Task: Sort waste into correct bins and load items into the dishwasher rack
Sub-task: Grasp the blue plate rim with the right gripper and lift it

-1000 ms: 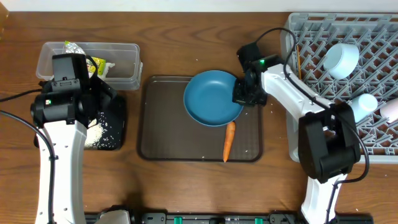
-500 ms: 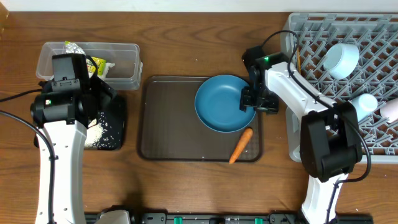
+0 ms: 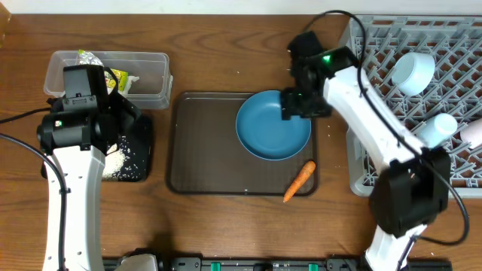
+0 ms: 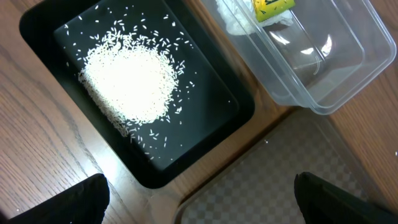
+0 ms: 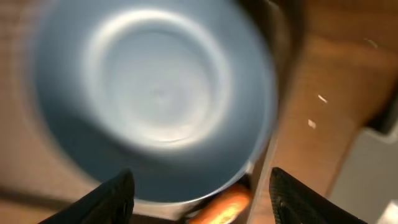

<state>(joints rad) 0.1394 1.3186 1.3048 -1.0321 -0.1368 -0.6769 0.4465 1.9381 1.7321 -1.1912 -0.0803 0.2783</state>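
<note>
The blue dish (image 3: 273,125) lies flat on the right half of the brown serving tray (image 3: 203,150). My right gripper (image 3: 300,107) hovers open over the dish's right edge, holding nothing; in the right wrist view the dish (image 5: 161,93) fills the frame and my right gripper (image 5: 205,199) straddles its rim. The orange carrot (image 3: 300,181) rests at the tray's front right corner, and the carrot (image 5: 221,208) shows just past the rim. Rice (image 4: 130,84) is piled in the black tray (image 4: 37,25). My left gripper (image 4: 205,208) stands wide open and empty. The clear tub (image 3: 151,83) holds the wrapper (image 3: 94,60).
The grey dishwasher rack (image 3: 376,45) fills the right side, with a white cup (image 3: 414,71) and a pale cup (image 3: 439,128) lying in it. The black tray (image 3: 143,143) sits just left of the serving tray, the clear tub (image 4: 323,68) behind it.
My right gripper opened and let go of the dish after sliding it right on the serving tray, then drew back. The carrot was pushed to the front right corner. The left arm stayed still.
</note>
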